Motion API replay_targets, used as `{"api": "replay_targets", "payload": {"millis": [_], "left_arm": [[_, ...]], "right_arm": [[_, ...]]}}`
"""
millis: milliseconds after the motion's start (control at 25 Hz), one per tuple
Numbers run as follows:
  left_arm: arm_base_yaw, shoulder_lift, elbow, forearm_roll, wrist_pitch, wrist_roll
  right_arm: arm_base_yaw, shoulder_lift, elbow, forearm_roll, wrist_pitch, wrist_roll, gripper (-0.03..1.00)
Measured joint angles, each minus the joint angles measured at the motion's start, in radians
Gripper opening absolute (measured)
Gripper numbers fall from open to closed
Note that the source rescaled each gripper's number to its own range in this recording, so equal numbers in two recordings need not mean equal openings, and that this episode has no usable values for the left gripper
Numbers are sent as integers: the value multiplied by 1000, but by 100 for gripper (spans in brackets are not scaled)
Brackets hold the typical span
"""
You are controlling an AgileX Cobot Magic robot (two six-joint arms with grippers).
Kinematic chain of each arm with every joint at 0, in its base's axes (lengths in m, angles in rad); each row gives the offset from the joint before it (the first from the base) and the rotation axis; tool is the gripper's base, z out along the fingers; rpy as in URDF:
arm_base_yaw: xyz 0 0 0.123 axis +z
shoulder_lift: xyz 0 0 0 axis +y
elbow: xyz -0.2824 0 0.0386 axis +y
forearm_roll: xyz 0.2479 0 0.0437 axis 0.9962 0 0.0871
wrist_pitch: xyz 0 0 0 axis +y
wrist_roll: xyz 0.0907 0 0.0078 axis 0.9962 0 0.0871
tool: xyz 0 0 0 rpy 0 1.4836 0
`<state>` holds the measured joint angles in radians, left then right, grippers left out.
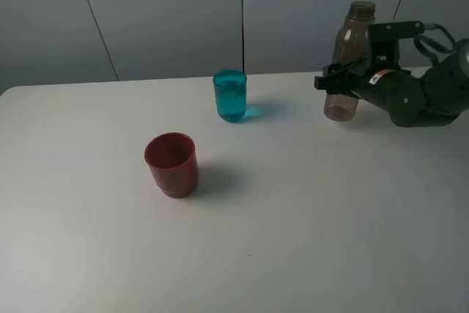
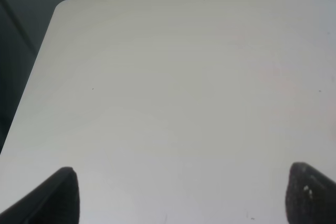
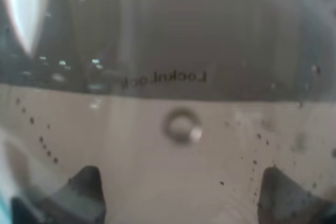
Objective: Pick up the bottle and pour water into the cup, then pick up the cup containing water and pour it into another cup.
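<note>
From my station, the only print I can make out is on the right wrist view. A line of small dark lettering [image 3: 165, 78] stands on the smoky wall of the bottle [image 3: 173, 30], which fills that picture. The letters appear mirrored, as if seen through the plastic from the far side. The clearer end reads as "Lock"; the whole seems to spell "LocknLock", though the other end smears into a blur. On the overhead view I see a small orange-and-white sticker [image 1: 382, 76] on the right arm [image 1: 421, 97], too small to read.
</note>
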<state>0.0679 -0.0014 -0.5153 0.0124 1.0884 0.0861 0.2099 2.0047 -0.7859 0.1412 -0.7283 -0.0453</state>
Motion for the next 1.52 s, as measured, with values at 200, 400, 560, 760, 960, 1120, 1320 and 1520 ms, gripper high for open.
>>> {"api": "replay_targets", "payload": {"millis": [200, 400, 560, 760, 960, 1120, 1320, 1520], "left_arm": [[0, 0, 0, 0, 0, 0], [0, 0, 0, 0, 0, 0], [0, 0, 0, 0, 0, 0], [0, 0, 0, 0, 0, 0], [0, 0, 0, 0, 0, 0], [0, 0, 0, 0, 0, 0], [0, 0, 0, 0, 0, 0], [0, 0, 0, 0, 0, 0]], "right_arm": [[-17, 22, 0, -2, -7, 2, 4], [-36, 33, 2, 1, -36, 2, 4], [-58, 33, 2, 1, -84, 4, 4], [-88, 70, -9, 8, -111, 4, 4], [-89, 81, -11, 8, -130, 4, 4], [-89, 81, -11, 2, -127, 4, 4], [-89, 81, -13, -4, -97, 8, 5], [-89, 81, -15, -40, -88, 62, 61]]}}
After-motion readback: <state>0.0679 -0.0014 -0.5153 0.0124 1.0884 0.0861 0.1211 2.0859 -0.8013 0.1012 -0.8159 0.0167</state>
